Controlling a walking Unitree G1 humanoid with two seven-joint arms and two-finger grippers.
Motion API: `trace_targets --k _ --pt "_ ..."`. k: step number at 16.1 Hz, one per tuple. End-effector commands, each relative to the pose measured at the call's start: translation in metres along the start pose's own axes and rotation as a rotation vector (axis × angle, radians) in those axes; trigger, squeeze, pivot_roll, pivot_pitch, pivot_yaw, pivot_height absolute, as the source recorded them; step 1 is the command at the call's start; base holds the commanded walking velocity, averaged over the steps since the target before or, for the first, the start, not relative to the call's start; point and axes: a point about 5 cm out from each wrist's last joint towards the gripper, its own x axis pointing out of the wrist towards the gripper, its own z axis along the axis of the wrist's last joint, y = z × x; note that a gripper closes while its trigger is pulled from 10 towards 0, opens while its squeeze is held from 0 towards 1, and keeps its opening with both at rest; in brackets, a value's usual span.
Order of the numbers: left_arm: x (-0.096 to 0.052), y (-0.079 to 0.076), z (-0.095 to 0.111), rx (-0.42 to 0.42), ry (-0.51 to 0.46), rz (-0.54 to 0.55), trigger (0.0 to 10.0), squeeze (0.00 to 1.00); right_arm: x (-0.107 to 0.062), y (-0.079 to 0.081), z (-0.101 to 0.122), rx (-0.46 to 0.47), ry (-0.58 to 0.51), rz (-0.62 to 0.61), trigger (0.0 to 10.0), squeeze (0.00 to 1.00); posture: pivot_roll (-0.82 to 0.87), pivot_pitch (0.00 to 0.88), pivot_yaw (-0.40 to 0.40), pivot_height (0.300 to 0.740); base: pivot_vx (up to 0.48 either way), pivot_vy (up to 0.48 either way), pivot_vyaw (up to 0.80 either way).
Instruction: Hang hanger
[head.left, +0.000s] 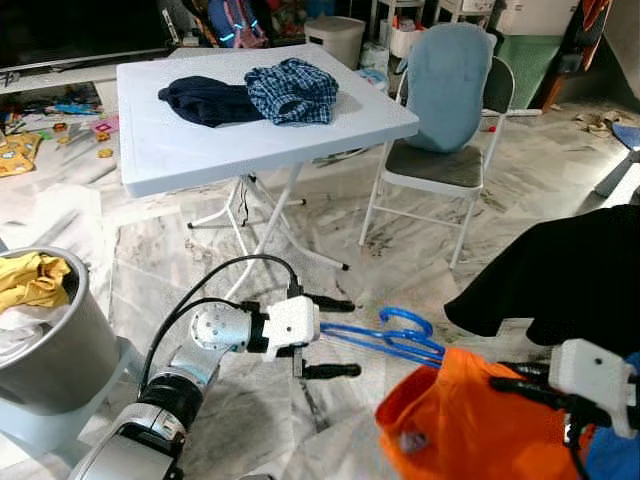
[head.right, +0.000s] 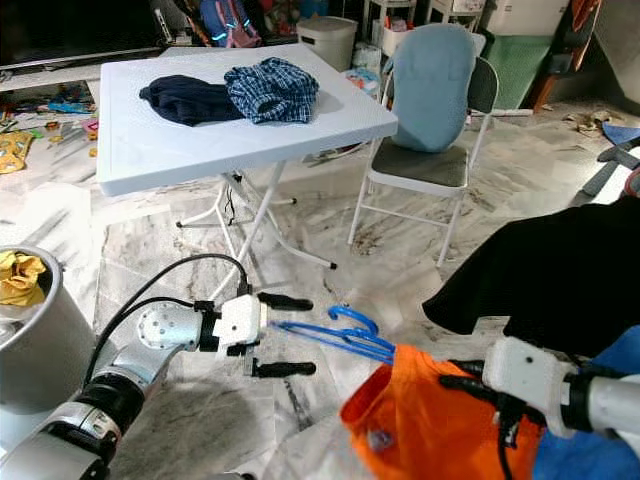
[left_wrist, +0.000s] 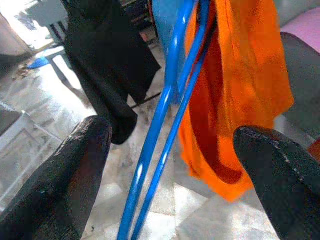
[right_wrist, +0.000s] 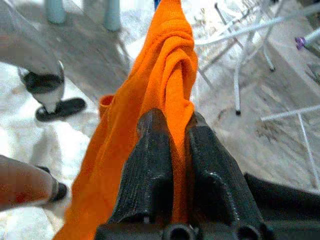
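1. The left gripper (head.left: 335, 337) is spread wide, one long black finger above and one below, with the bars of the blue plastic clothes hanger (head.left: 385, 340) running into the gap between them; nothing is pinched yet, and in the left wrist view the twin blue bars (left_wrist: 167, 125) pass between the two fingertips (left_wrist: 65, 180) without touching either.
2. The right gripper (right_wrist: 170, 150) is clenched on a fold of the bright orange cloth garment (head.left: 455, 420), which hangs from the far end of that hanger.
3. From the left gripper, the hanger's long axis leads straight ahead toward the right gripper; its curved hook (head.left: 405, 320) rises just beyond the left fingertips, and the orange garment covers the rest.
4. So the left gripper is the nearer one to the bare bars and hook, and a plain closing of its fingers looks enough to take the hanger.
5. Beyond the right gripper hangs a black garment (head.left: 560, 280), just beside the orange one.
6. Farther out from the left gripper stand a white folding table (head.left: 200, 140) carrying a dark navy garment (head.left: 205, 100) and a blue checked shirt (head.left: 292, 90), and a blue-backed folding chair (head.left: 445, 110).
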Motion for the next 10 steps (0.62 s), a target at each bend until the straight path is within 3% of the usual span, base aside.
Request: trace_targets --k 1,2,3,4,5,6,7,8,9,10 --pt "0.0 0.004 0.002 0.004 0.024 -0.044 10.0 0.0 -0.007 -0.006 0.014 -0.025 -0.043 -0.004 10.0 0.0 0.02 0.0 -0.016 0.74 0.0 0.0 0.0" --pt "0.002 0.002 0.002 0.009 0.03 -0.071 10.0 0.0 -0.008 -0.004 0.019 -0.017 -0.066 0.028 10.0 0.0 0.02 0.0 -0.013 0.74 0.0 0.0 0.0" --pt "0.003 0.002 0.002 0.013 0.031 -0.072 6.8 0.0 -0.008 -0.001 0.021 -0.013 -0.077 0.049 10.0 0.0 0.02 0.0 -0.011 0.74 0.0 0.0 0.0" --pt "0.004 0.003 0.002 0.016 0.03 -0.071 6.8 0.0 -0.008 0.0 0.022 -0.013 -0.083 0.057 10.0 0.0 0.02 0.0 -0.01 0.74 0.0 0.0 0.0" --pt "0.006 0.004 0.003 0.02 0.032 -0.064 3.6 0.0 -0.009 0.003 0.023 -0.01 -0.09 0.071 10.0 0.0 0.01 0.0 -0.005 0.74 0.0 0.0 0.0" --pt "0.008 0.009 0.007 0.025 0.017 -0.043 2.8 0.0 -0.012 0.007 0.018 -0.009 -0.058 0.086 10.0 0.0 0.01 0.0 -0.004 0.74 0.0 0.0 0.0" --pt "0.008 0.011 0.008 0.02 0.009 -0.046 0.0 0.0 -0.013 0.008 0.018 -0.006 -0.05 0.091 10.0 0.0 0.01 0.0 -0.002 0.74 0.0 0.0 0.0" --pt "0.008 0.013 0.01 0.028 0.009 -0.041 0.5 0.0 -0.014 0.009 0.018 -0.003 -0.052 0.093 10.0 0.0 0.01 0.0 0.0 0.74 0.0 0.0 0.0" --pt "0.008 0.015 0.01 0.032 0.022 -0.044 10.0 0.0 -0.015 0.009 0.018 -0.002 -0.045 0.092 10.0 0.0 0.01 0.0 0.0 0.74 0.0 0.0 0.0" --pt "0.008 0.015 0.01 0.034 0.031 -0.047 10.0 0.0 -0.015 0.009 0.018 -0.002 -0.039 0.09 10.0 0.0 0.01 0.0 0.0 0.74 0.0 0.0 0.0"
